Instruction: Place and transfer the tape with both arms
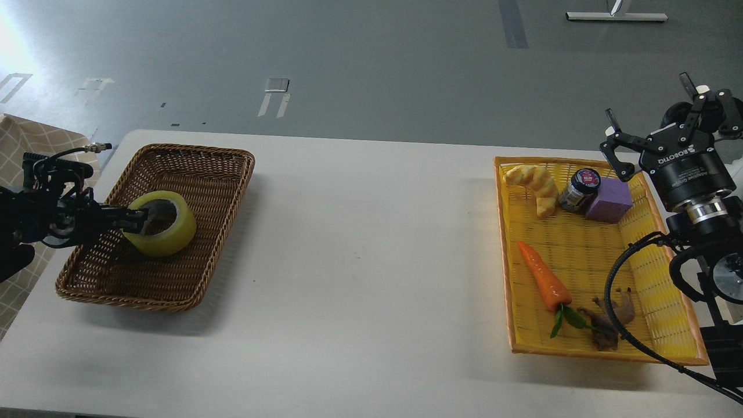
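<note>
The yellow tape (172, 235) lies low in the brown wicker basket (215, 191) at the left of the table, its grey core facing up. My left gripper (137, 219) comes in from the left, and its fingers are closed on the roll's near-left wall. My right gripper (648, 98) is raised at the far right, above the back corner of the yellow tray (586, 244). Its fingers are spread wide and it holds nothing.
The yellow tray holds a croissant (533, 183), a small jar (579, 188), a purple block (609, 200), a carrot (544, 281) and a brown toy animal (612, 316). A black cable (615, 278) from my right arm loops over the tray.
</note>
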